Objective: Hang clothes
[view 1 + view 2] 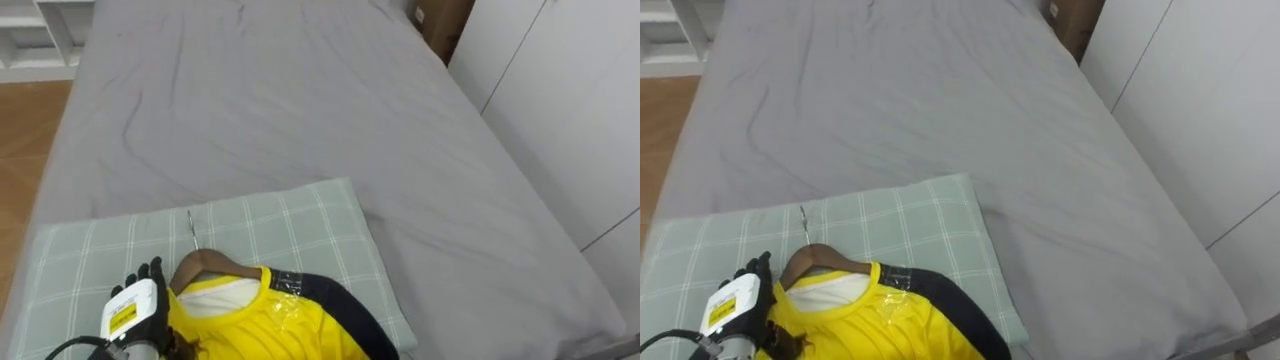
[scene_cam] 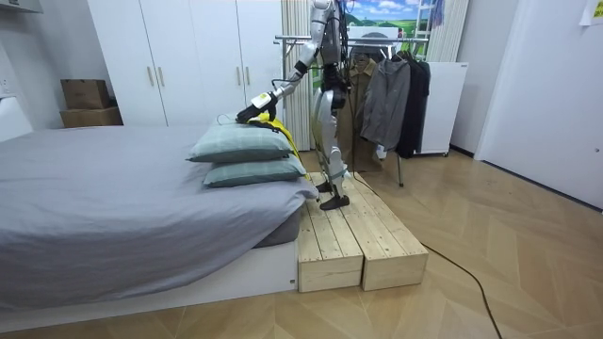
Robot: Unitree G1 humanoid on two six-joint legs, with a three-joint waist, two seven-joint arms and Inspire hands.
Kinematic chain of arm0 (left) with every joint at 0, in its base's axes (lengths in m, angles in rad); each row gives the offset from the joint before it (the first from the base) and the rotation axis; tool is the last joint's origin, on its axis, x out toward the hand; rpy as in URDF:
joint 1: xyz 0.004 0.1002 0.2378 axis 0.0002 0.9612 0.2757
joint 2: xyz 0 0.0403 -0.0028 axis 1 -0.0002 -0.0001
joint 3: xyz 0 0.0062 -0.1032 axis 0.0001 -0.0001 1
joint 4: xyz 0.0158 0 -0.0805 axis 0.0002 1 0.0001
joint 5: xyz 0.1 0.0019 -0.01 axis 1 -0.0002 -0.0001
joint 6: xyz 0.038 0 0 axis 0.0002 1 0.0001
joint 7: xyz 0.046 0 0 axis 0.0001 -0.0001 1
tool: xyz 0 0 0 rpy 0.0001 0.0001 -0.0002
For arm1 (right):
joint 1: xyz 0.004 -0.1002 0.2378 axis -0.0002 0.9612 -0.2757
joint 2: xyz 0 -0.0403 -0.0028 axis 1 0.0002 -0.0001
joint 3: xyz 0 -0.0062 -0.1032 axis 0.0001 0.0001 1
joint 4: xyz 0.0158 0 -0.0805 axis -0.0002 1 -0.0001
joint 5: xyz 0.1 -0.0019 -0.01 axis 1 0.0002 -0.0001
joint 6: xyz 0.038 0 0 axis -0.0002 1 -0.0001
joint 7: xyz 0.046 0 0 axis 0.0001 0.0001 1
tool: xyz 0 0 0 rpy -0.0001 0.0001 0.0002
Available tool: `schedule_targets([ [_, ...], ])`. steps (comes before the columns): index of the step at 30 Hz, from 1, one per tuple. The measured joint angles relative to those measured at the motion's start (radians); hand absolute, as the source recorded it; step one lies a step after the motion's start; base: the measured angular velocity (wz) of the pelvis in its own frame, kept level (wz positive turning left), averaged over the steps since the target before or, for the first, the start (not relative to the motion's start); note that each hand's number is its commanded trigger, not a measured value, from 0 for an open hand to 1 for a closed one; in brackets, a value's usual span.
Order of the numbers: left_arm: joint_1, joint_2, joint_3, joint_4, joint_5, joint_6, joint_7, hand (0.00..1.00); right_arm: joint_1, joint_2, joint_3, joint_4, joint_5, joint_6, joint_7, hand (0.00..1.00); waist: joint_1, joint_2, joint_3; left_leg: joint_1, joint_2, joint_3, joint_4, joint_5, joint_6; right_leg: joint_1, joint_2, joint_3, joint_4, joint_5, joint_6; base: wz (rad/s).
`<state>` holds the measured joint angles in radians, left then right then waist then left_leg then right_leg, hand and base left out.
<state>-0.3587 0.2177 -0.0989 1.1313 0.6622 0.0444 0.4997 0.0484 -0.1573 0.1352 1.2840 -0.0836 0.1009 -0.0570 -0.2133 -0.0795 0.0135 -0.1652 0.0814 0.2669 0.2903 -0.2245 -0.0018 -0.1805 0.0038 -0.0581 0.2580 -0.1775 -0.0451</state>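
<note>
A yellow shirt (image 1: 250, 320) with dark sleeves is on a wooden hanger (image 1: 205, 265), lying on a pale green checked pillow (image 1: 290, 220) at the near end of the bed. The hanger's metal hook (image 1: 191, 228) points away from me across the pillow. My left hand (image 1: 135, 305) rests at the shirt's left shoulder, its dark fingers open at the hanger's end. In the room view I stand on a wooden platform (image 2: 358, 235) beside the bed, left arm stretched down to the shirt (image 2: 268, 115), part of which hangs over the pillow's side.
A grey bed (image 1: 300, 100) stretches ahead, with two stacked pillows (image 2: 247, 158). Behind me stands a clothes rack (image 2: 377, 42) with dark garments (image 2: 391, 99). White wardrobe doors (image 1: 570, 100) run along the right. A cardboard box (image 1: 445, 25) sits beyond the bed.
</note>
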Motion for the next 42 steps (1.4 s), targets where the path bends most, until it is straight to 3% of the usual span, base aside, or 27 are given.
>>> schedule_targets([
  [19, -0.033, 0.013, 0.008, 0.036, -0.042, -0.003, -0.006, 0.00, 0.004, 0.008, 0.001, 0.000, -0.003, -0.016, -0.052, 0.00, -0.001, -0.001, -0.0007, -0.014, -0.001, 0.000, 0.000, 0.000, 0.000, -0.011, 0.000, -0.004, -0.002, 0.000, 0.000, 0.00],
  [31, -0.045, 0.024, -0.003, 0.118, -0.082, -0.025, -0.087, 0.00, 0.007, 0.010, 0.020, 0.000, 0.037, -0.022, -0.037, 0.00, -0.001, -0.001, 0.0026, 0.001, 0.004, 0.002, 0.006, 0.000, 0.000, 0.008, 0.000, -0.007, -0.003, 0.000, 0.000, 0.00],
  [37, -0.058, 0.031, -0.005, 0.118, -0.081, -0.024, -0.137, 0.00, 0.011, 0.008, 0.020, 0.000, 0.039, -0.022, -0.011, 0.00, -0.001, 0.014, 0.0099, -0.011, 0.007, 0.009, 0.013, 0.000, 0.000, 0.000, 0.001, -0.011, -0.002, 0.001, -0.002, 0.01],
  [42, -0.065, 0.034, -0.005, 0.119, -0.076, -0.018, -0.181, 0.00, 0.011, 0.004, 0.019, 0.007, 0.040, -0.023, 0.018, 0.00, -0.003, 0.038, 0.0066, -0.014, 0.011, 0.018, 0.015, 0.000, 0.000, -0.005, 0.004, -0.009, 0.000, 0.003, -0.004, -0.01],
])
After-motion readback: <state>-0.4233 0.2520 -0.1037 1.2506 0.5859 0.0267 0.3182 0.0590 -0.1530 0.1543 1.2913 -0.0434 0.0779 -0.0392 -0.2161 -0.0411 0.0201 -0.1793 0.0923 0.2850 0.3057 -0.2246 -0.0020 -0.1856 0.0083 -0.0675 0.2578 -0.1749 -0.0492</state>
